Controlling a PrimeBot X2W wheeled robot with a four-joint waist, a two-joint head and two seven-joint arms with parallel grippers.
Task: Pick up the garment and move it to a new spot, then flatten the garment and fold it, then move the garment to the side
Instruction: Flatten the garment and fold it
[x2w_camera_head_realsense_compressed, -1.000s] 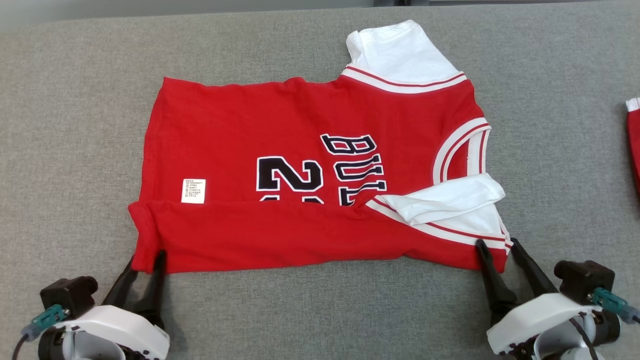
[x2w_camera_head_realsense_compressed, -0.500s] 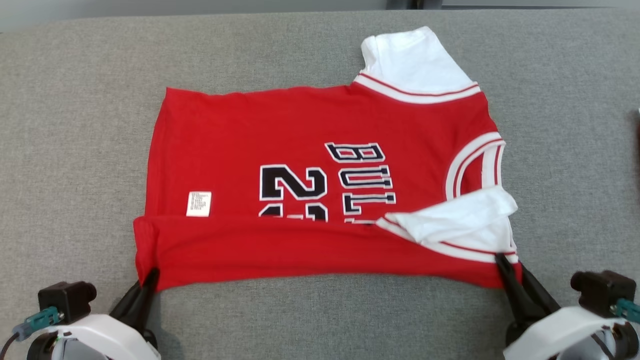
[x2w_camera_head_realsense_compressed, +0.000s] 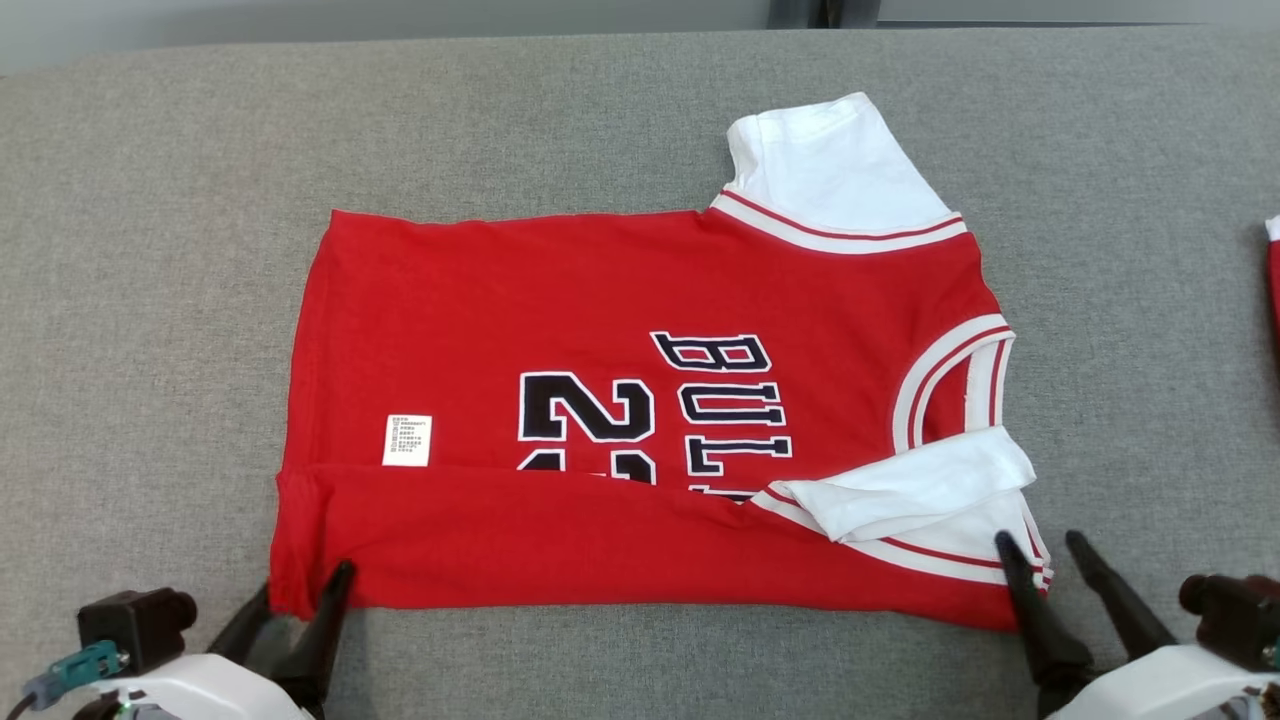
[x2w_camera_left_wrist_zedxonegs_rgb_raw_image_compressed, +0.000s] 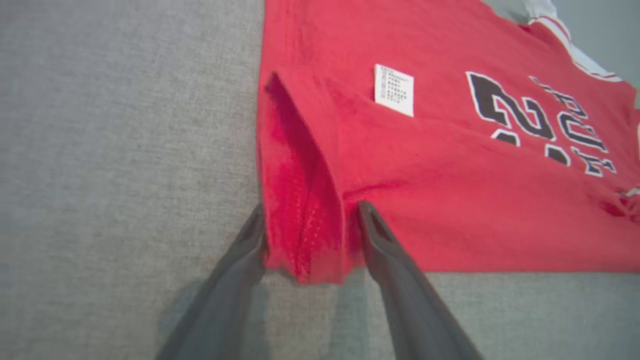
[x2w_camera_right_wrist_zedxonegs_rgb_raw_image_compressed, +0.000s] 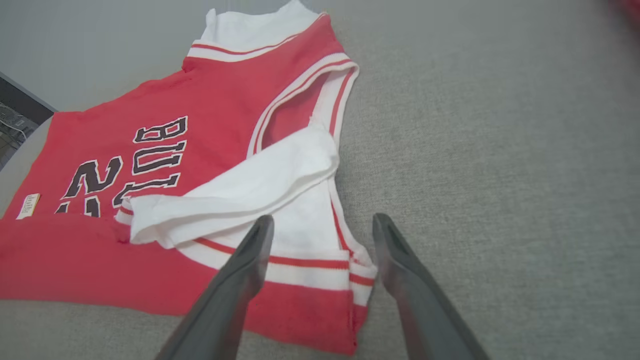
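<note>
Jersey (x2w_camera_head_realsense_compressed: 640, 330) lies lengthwise left-right; my left gripper (x2w_camera_head_realsense_compressed: 305, 580) and right gripper (x2w_camera_head_realsense_compressed: 1036, 540), fingers spread, straddle its two near corners.

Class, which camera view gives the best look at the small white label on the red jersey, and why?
The left wrist view: the white label sits close and large on the red jersey, its printed lines visible. The head view shows the label whole but small; the right wrist view catches it foreshortened at the left edge.

Count by kind.
One red jersey (x2w_camera_head_realsense_compressed: 600, 300); one red cloth edge (x2w_camera_head_realsense_compressed: 1274, 280) at 3 o'clock; two claws: left claw (x2w_camera_head_realsense_compressed: 305, 580) 7 o'clock, right claw (x2w_camera_head_realsense_compressed: 1036, 540) 5 o'clock.
</note>
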